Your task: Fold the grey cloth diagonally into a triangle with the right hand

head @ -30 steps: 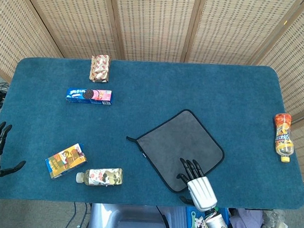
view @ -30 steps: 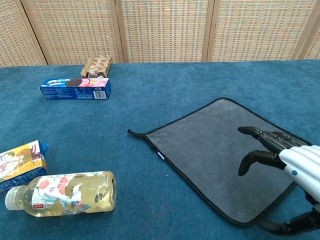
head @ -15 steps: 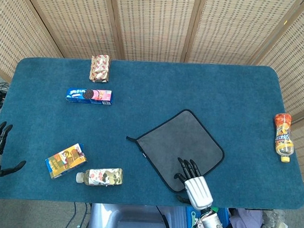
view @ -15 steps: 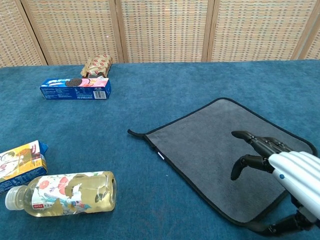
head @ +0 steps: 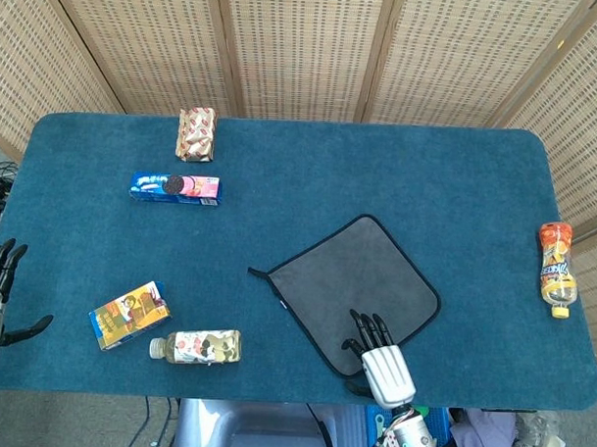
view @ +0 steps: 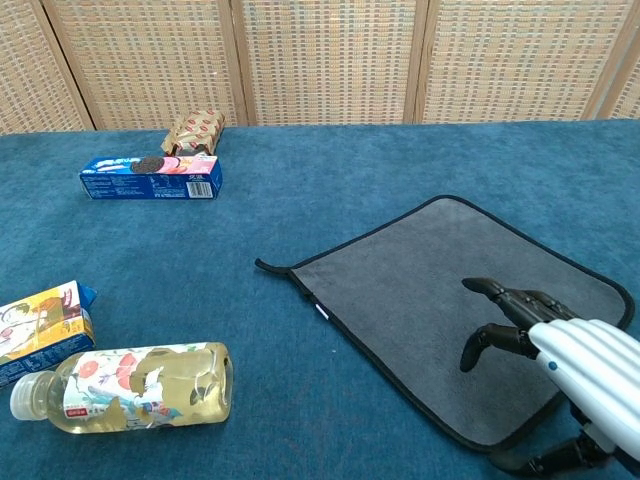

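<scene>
Right robot hand (view: 560,365) nearer cloth (view: 440,300) corner

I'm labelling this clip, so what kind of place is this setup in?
Probably an indoor robot test area, not a home: a table covered in blue carpet, woven screen panels closing it in, and scattered practice items such as a cookie box and a grey cloth.

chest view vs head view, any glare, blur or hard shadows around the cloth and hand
Chest view: sharp, even light, only a faint shadow under the right hand on the grey cloth; the hand is cut off by the frame edge. Head view: also evenly lit, no glare on the cloth, the hand small but in focus.
</scene>
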